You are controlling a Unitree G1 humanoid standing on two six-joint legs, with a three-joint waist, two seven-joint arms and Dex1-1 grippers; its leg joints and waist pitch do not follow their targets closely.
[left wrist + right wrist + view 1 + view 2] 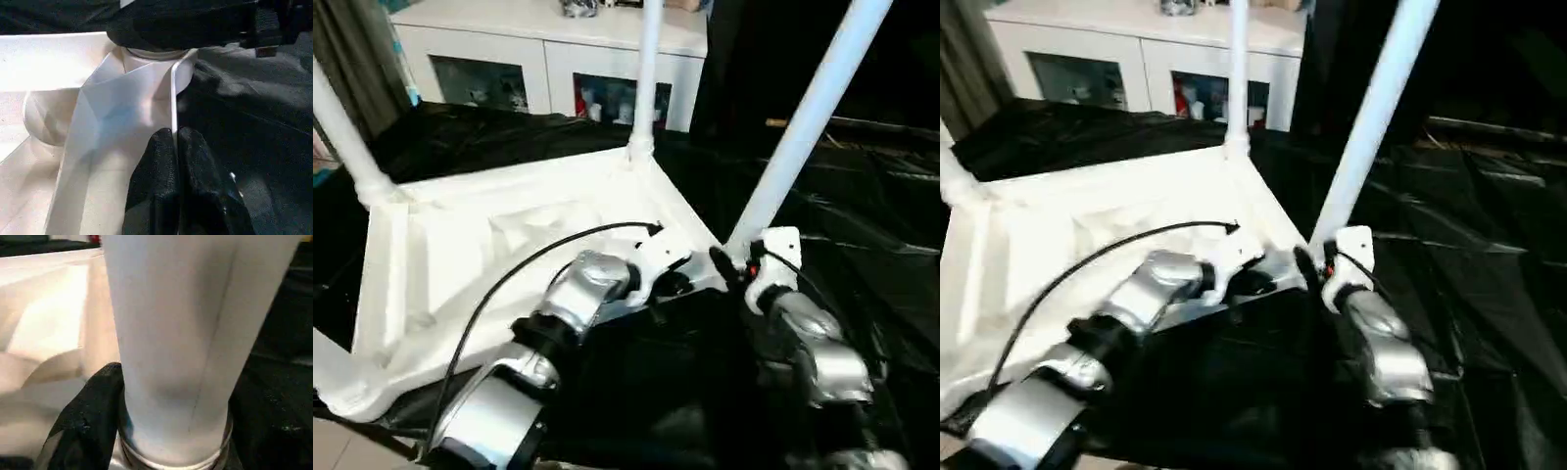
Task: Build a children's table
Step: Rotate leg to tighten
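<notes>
Legs [808,122] stand up from our upturned children's table [460,264]; right claw [166,431] clamps the near-right one, left claw [176,161] is together.

Near-right leg [800,132] rises right at the right gripper [732,262], blocking that corner. Far leg [646,78] and left leg [347,137] fence the upturned tabletop [460,255] (open span between them). Black-draped table [881,235] right of the leg is bare. White cabinet [548,49] closes the far side.

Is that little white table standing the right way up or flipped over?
Flipped over. The children's table lies top-down on the black cloth, ribbed underside facing up, and its legs rise from the corner sockets.
</notes>
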